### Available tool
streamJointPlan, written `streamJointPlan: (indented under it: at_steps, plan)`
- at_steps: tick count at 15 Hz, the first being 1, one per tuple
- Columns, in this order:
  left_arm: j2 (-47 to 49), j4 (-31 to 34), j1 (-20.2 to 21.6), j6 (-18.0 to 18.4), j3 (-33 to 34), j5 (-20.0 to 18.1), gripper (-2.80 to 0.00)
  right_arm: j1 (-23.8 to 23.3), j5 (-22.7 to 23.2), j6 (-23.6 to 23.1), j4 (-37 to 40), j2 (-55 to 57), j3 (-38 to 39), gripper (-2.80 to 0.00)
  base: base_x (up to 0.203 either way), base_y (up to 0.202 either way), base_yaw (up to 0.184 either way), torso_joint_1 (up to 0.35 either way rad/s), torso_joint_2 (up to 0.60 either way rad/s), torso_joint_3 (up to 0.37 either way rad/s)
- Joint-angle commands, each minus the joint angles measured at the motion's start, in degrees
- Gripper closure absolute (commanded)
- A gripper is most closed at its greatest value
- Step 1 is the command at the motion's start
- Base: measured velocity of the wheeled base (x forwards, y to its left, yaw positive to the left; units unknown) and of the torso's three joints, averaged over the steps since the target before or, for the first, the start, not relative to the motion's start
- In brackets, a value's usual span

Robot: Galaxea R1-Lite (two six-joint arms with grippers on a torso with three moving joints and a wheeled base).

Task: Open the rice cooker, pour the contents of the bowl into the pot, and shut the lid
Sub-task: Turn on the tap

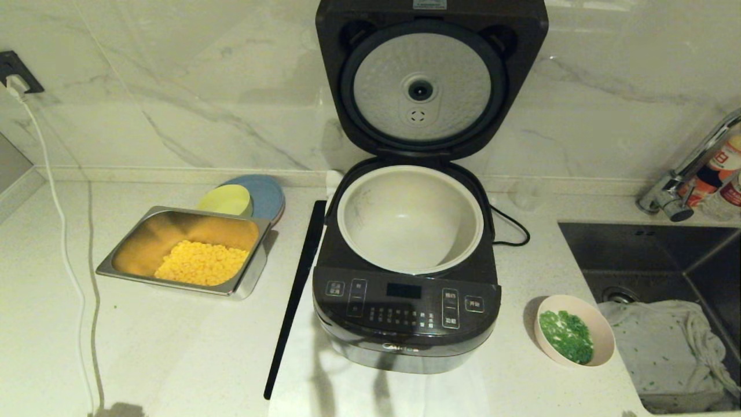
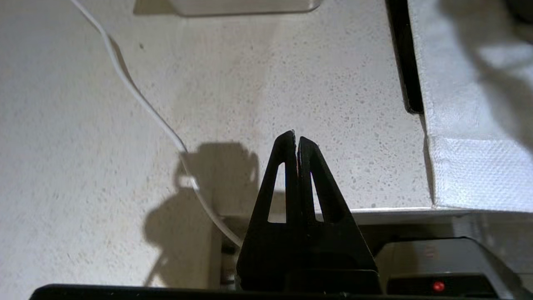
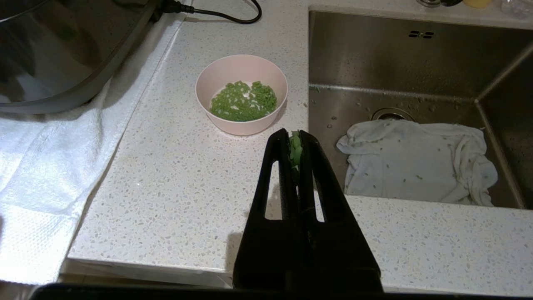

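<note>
From the head view, the rice cooker (image 1: 407,301) stood at the middle of the counter (image 1: 173,347) on a white towel (image 1: 301,370), with its lid (image 1: 431,81) swung up against the marble wall and the dimpled silver underside facing forward. The cream pot (image 1: 410,217) sat inside the body and looked empty. To the near right of the cooker, well apart from it, the small pink bowl (image 1: 575,337) rested on the counter just beside the sink (image 1: 654,255), holding the green bits (image 1: 566,336). A steel tray (image 1: 185,249) with yellow corn (image 1: 201,263) lay to the left, and a yellow-green bowl (image 1: 226,200) on a blue plate (image 1: 267,194) sat behind it. Neither arm showed in this view.

In the left wrist view, the left gripper (image 2: 297,139) hung over bare counter near the front edge, its fingers pressed together on nothing, with a white cable (image 2: 137,100) running past.

In the right wrist view, the right gripper (image 3: 295,137) hovered on the near side of the bowl (image 3: 241,93), apart from it, fingers closed with a few green bits stuck between the tips. A crumpled cloth (image 3: 416,162) lay in the sink (image 3: 395,54).
</note>
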Motion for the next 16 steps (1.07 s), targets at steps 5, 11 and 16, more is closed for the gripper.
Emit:
streamJointPlan:
  at_steps: [5, 11, 16]
  plan:
    - [0.4, 1.2, 0.0, -8.3, 0.6, 1.6, 0.0, 0.0, 0.0, -0.2, 0.0, 0.0, 0.0, 0.0, 0.0, 0.0, 0.0, 0.0, 0.0, 0.0]
    - [0.3, 1.2, 0.0, -8.5, 0.6, 1.6, 0.0, 0.0, -0.1, -0.5, 0.0, -0.1, 0.0, 0.0, 0.0, 0.0, 0.0, 0.0, 0.0, 0.0]
    - [-15.6, 1.0, -2.8, -8.8, 0.6, 2.1, 0.0, 0.0, -0.8, 0.1, -0.5, -0.1, -0.2, 0.0, 0.0, 0.0, 0.0, 0.0, 0.0, 0.0]
